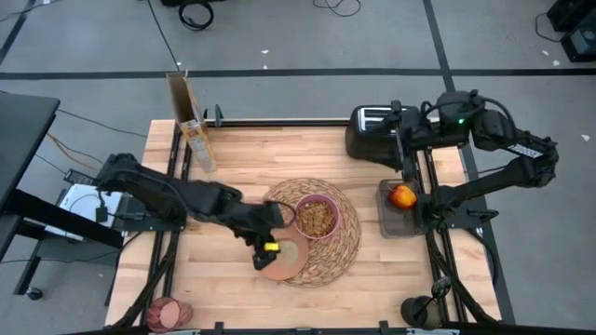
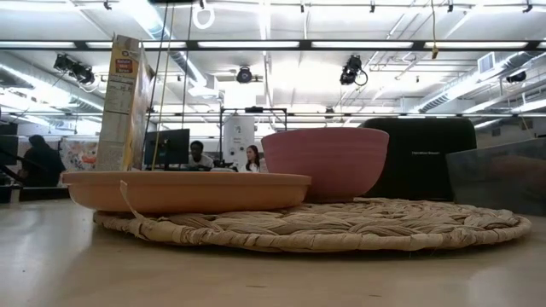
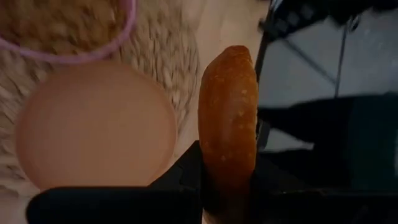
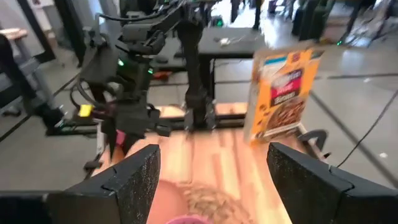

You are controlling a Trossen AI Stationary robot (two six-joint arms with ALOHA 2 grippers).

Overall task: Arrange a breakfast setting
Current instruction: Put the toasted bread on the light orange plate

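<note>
My left gripper is over the near-left part of the round woven placemat and is shut on a toast slice. Just beyond it is the tan-brown plate, which rests on the placemat's edge and also shows in the left wrist view. The pink bowl holds cereal and stands on the placemat's middle. The red apple lies in a dark tray. The pinkish-red tumbler is at the near-left corner. My right gripper is open and raised near the toaster. A spoon seems to stand in the dark cup at the near-right corner. My left gripper pinches the toast slice by one end, a finger on each flat face. The slice shows edge-on and sticks out past the fingertips. It is lifted clear, with the plate beyond it.
A cereal box stands at the far left of the table and shows in the low view. The black toaster is at the far right. The low view shows the plate, bowl and placemat; people sit far behind.
</note>
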